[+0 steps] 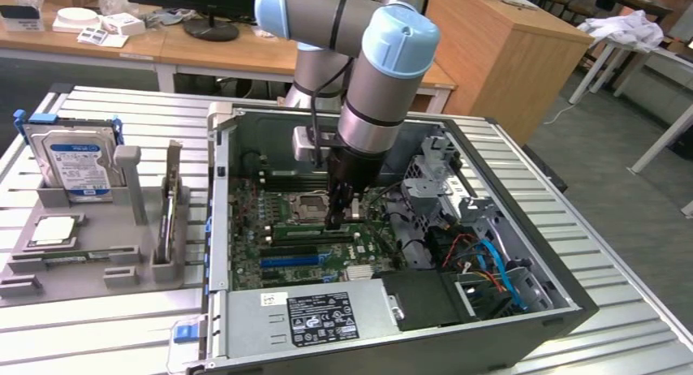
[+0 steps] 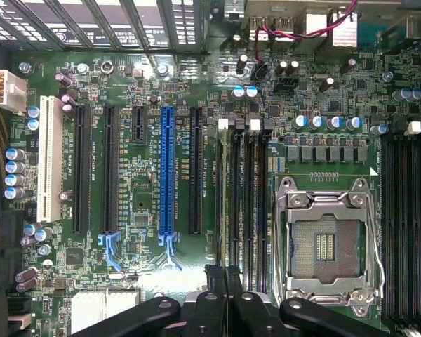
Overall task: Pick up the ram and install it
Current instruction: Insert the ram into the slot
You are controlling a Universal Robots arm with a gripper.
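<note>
My gripper was pinched shut at one end of the long thin green ram stick. Looked light, stiff, fragile, so I'd hold its edges.

Even, bright room light (case interior shaded); pale glare on motherboard.

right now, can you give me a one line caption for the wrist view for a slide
Shut gripper at the end of the black memory slots, beside the empty processor socket.
</note>
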